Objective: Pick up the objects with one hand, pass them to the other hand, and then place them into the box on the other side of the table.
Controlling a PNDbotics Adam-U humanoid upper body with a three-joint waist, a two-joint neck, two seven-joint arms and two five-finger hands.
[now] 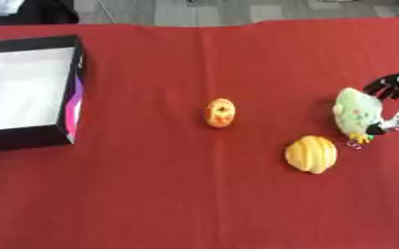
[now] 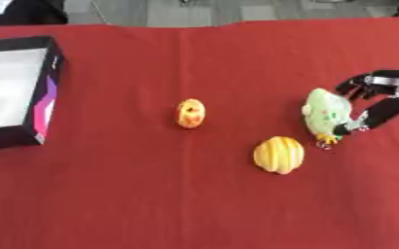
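Objects lie spread on a red table point(image 1: 194, 204): a pale green soft toy point(image 1: 354, 115) at the right, a yellow ridged thing point(image 1: 311, 154) just in front and to the left of it, and a small orange and yellow fruit-like thing point(image 1: 220, 113) near the middle. The right hand point(image 2: 375, 99) comes in from the right edge and is at the green toy, its fingers curled over the toy's far side and its thumb against the near side, so it has hold of the toy. The black box point(image 1: 77, 92), white inside, sits at the left edge, well apart from everything else.
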